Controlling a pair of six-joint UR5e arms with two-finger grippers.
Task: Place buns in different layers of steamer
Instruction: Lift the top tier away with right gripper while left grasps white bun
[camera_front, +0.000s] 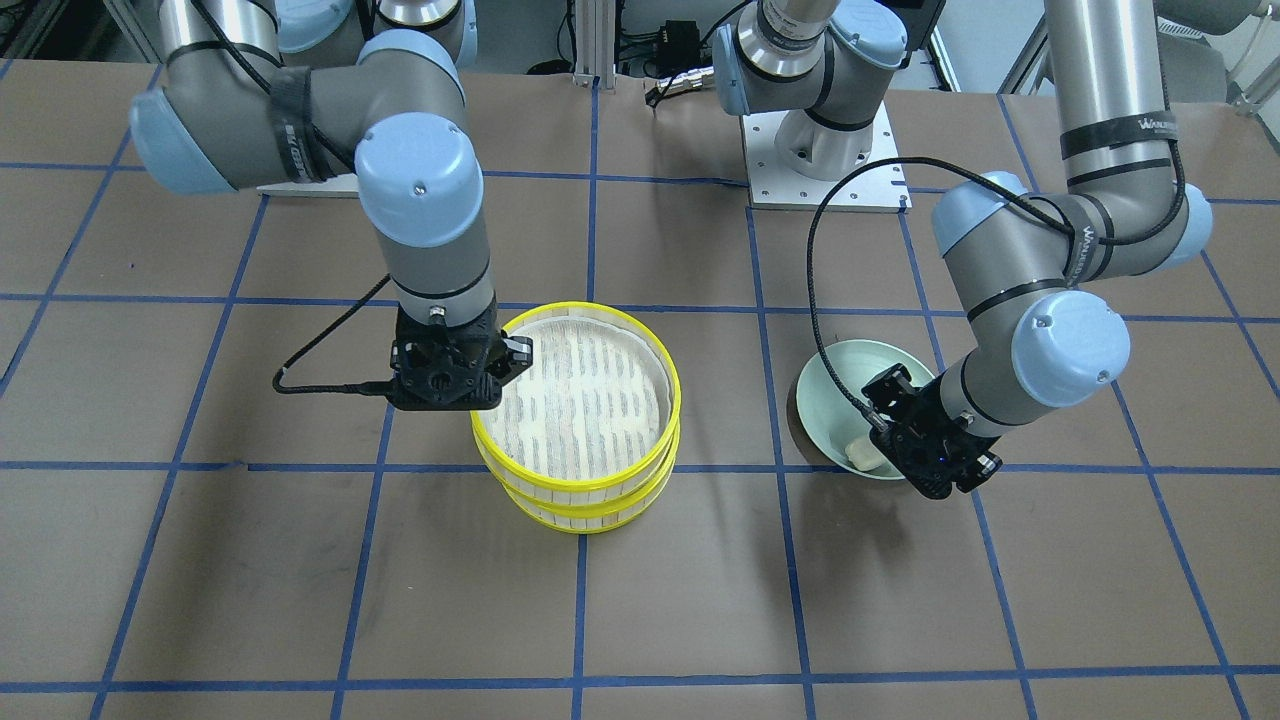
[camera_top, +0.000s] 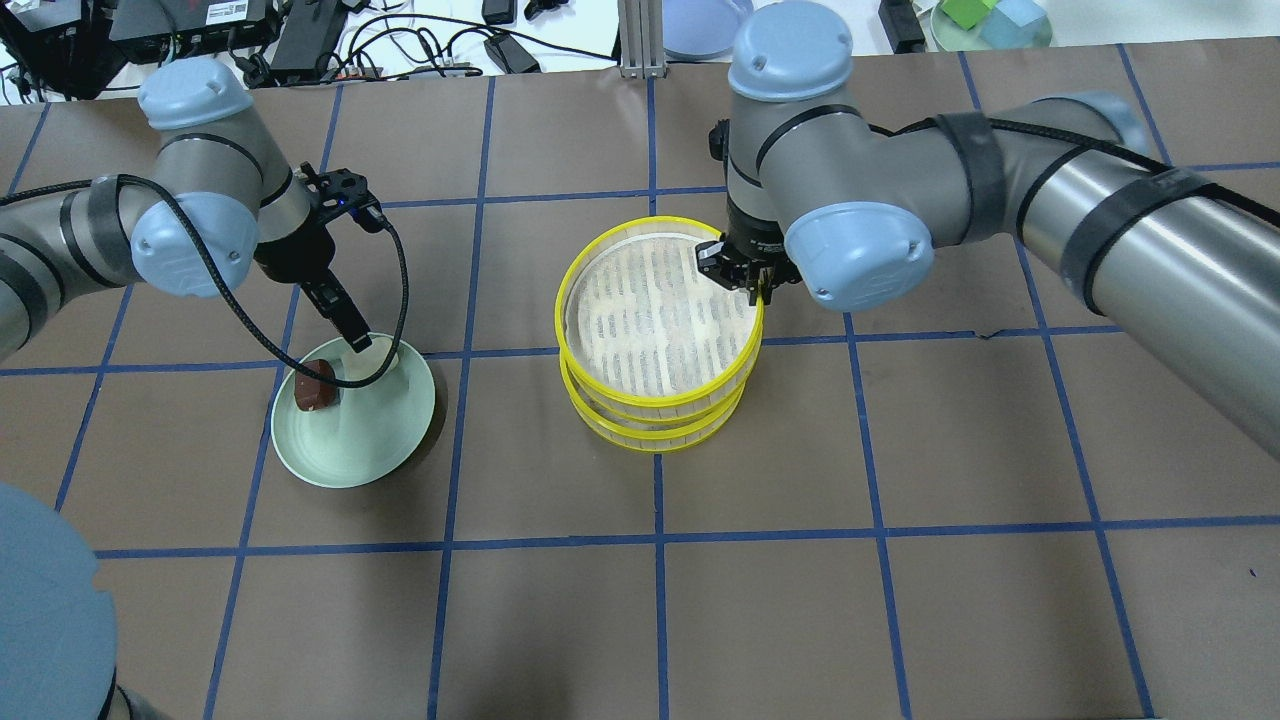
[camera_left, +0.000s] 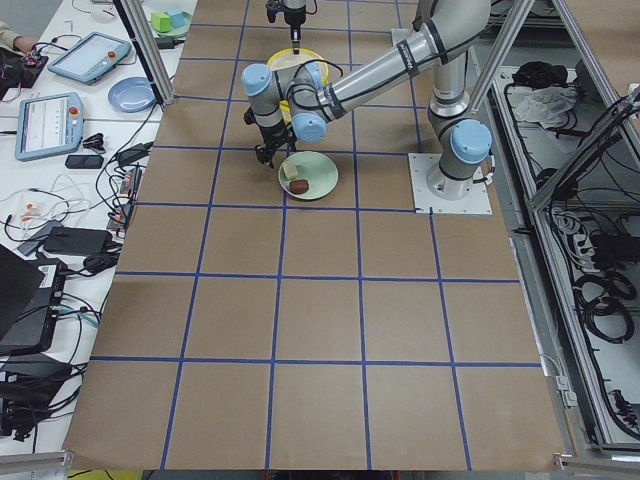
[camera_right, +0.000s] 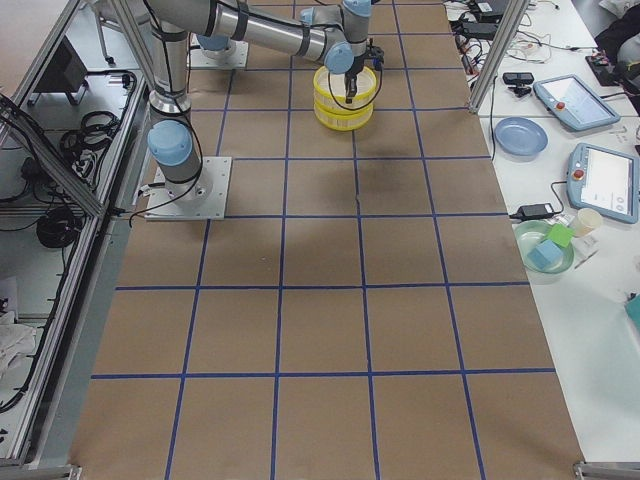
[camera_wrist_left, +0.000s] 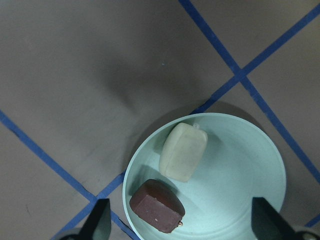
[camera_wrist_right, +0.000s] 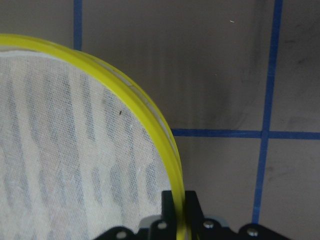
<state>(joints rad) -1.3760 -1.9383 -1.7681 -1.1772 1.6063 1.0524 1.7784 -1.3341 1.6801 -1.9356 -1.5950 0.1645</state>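
Note:
Two yellow-rimmed steamer layers stand stacked mid-table, the top layer (camera_top: 650, 403) on the lower layer (camera_top: 655, 440). My right gripper (camera_top: 752, 285) is shut on the top layer's yellow rim (camera_wrist_right: 150, 117), one finger (camera_wrist_right: 170, 202) inside it and one outside. The top layer's mesh liner holds nothing. The cream bun (camera_wrist_left: 183, 151) and the brown bun (camera_wrist_left: 157, 206) lie side by side in the pale green plate (camera_wrist_left: 240, 165). My left gripper (camera_wrist_left: 181, 222) hangs open and empty just above them. In the overhead view the brown bun (camera_top: 315, 387) shows beside the left gripper (camera_top: 350, 335).
Brown paper with a blue tape grid covers the table. The plate (camera_top: 350, 450) sits about one grid square to the left of the steamer stack (camera_front: 580, 500). The robot bases (camera_front: 825, 170) stand at the table's back edge.

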